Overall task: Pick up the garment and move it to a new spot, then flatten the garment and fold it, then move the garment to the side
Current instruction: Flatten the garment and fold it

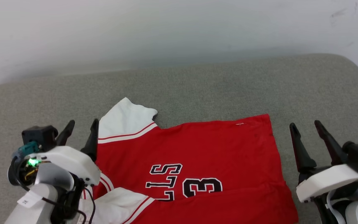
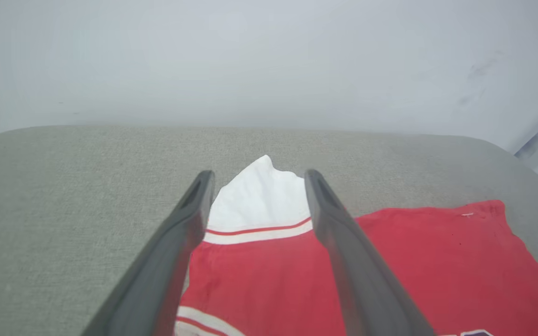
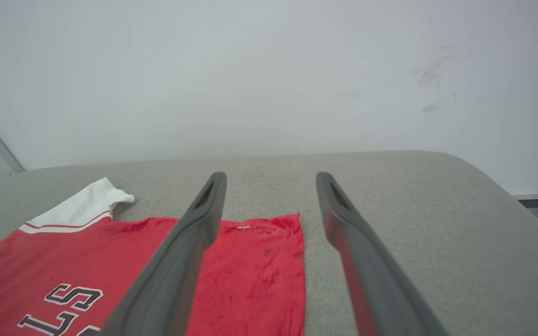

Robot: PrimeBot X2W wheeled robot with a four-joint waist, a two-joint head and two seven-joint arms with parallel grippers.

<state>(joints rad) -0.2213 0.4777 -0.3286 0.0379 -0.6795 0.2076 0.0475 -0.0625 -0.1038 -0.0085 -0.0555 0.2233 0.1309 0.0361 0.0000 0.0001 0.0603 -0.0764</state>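
We see the jersey spread flat at lower centre: red, white sleeves, striped trim, black "3", its near edge folded over the lettering.

left arm, right arm: jaws apart

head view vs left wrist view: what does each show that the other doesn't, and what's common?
Head view adds: the right gripper, open, just off the garment's right edge; the number 3, partly covered; a second white sleeve at near left.
Left wrist view adds: the far white sleeve framed between the left gripper's open fingers; a grey strip at far right.
Both: the red garment spread on the grey cushion, the left gripper holding nothing, the pale wall.
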